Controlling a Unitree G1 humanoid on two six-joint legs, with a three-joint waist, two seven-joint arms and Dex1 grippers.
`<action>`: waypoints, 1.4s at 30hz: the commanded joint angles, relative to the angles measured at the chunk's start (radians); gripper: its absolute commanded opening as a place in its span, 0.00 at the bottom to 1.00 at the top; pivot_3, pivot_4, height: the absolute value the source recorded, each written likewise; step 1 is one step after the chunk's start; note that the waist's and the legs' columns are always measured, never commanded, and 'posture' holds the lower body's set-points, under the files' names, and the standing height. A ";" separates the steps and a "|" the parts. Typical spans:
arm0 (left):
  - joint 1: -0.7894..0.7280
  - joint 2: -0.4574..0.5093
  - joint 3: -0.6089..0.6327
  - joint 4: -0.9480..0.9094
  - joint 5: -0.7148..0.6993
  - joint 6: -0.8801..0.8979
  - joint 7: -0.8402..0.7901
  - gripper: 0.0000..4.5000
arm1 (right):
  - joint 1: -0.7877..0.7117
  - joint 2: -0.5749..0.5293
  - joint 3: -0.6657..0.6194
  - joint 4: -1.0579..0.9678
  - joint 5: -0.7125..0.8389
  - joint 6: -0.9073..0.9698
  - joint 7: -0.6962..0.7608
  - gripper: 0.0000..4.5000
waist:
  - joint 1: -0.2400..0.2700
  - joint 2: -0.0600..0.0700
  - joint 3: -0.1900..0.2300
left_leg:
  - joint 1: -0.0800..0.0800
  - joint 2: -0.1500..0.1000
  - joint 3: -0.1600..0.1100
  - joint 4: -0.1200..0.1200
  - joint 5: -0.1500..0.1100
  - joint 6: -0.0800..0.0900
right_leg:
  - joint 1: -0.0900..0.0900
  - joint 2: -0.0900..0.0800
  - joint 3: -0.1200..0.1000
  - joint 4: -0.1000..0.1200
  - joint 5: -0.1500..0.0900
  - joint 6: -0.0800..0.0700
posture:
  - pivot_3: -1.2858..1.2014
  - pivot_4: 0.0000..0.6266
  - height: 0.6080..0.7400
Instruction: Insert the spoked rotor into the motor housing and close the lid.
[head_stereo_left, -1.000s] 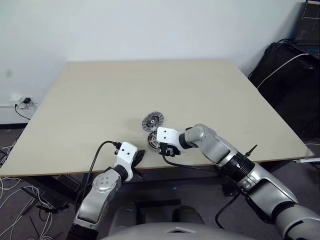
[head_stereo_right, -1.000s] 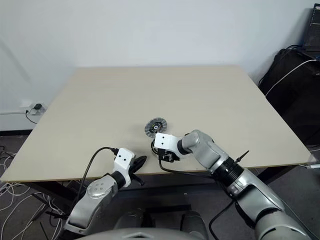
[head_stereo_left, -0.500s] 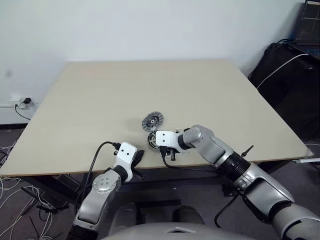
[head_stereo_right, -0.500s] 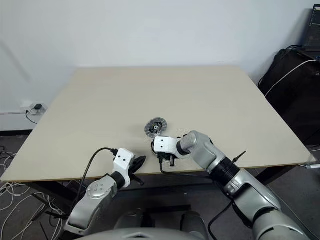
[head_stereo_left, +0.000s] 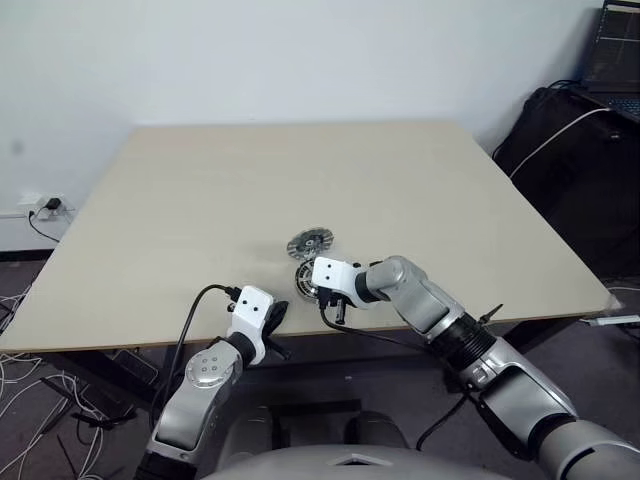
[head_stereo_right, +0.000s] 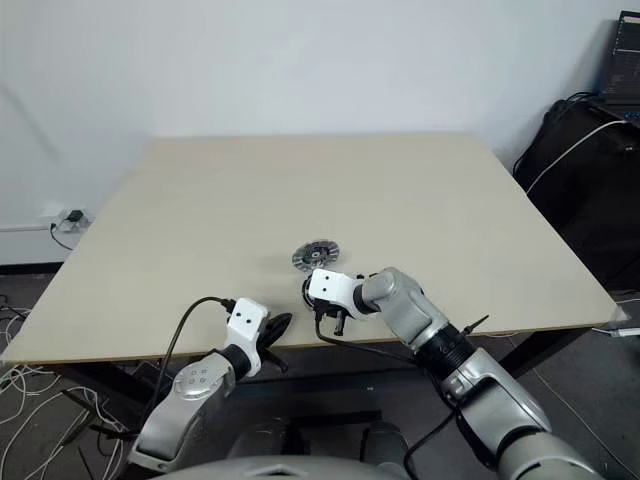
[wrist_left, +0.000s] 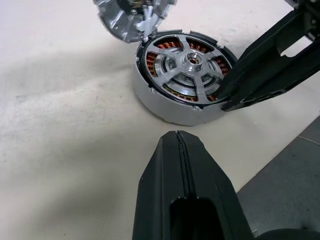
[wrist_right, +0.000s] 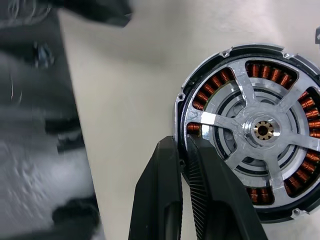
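From the head views, the pale bench (head_stereo_left: 200, 200) carries 2 small round parts near its front edge. The lid (head_stereo_left: 308, 243), a grey ribbed disc, sits tilted a little farther back. Just in front of it sits the motor housing (head_stereo_left: 305, 281), partly covered by the white wrist of the right arm. The right gripper (head_stereo_left: 318, 295) points down at the housing's near side. The left gripper (head_stereo_left: 277, 314) hovers over the bench's front edge, just to the left of the housing and apart from it.

The left wrist view looks along the left gripper's 2 black fingers (wrist_left: 185, 180), which are pressed together with nothing between them. Ahead stands the motor housing, a silvery-walled puck, with the spoked rotor (wrist_left: 189, 64) seated inside; its silvery spokes meet at a centre hub and copper windings show through the gaps. The right gripper's black fingers (wrist_left: 260, 70) reach to the housing's rim. The lid rests just beyond the housing.

The right wrist view looks straight down on the housing (wrist_right: 227, 52) and rotor (wrist_right: 260, 131). The right gripper (wrist_right: 185, 155) is pinched on the housing's rim, 1 finger outside the wall and 1 inside by the windings.
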 joint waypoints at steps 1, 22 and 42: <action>0.002 -0.004 0.002 -0.042 0.001 -0.018 0.005 0.00 | 0.040 0.037 -0.126 -0.146 0.033 0.184 -0.094 0.01 | 0.004 0.000 0.000 | -0.001 0.000 0.000 0.000 0.000 0.000 | -0.001 0.000 0.000 0.001 0.000 0.000 | 0.52 0.00 1.00; -0.001 -0.015 -0.011 -0.020 -0.005 -0.020 -0.013 0.00 | 0.095 0.422 -0.425 -0.314 0.169 0.725 -0.527 0.01 | -0.005 0.001 0.001 | -0.004 0.000 0.002 -0.002 0.000 -0.001 | -0.006 0.000 0.002 0.001 -0.001 -0.001 | 0.52 0.00 1.00; 0.007 -0.020 -0.004 -0.026 -0.005 -0.019 -0.005 0.00 | 0.001 0.447 -0.395 -0.192 0.285 0.639 -0.562 0.20 | -0.026 0.002 0.001 | -0.001 0.005 0.002 -0.006 0.001 -0.003 | -0.008 -0.001 -0.006 0.001 0.003 -0.007 | 0.52 0.00 1.00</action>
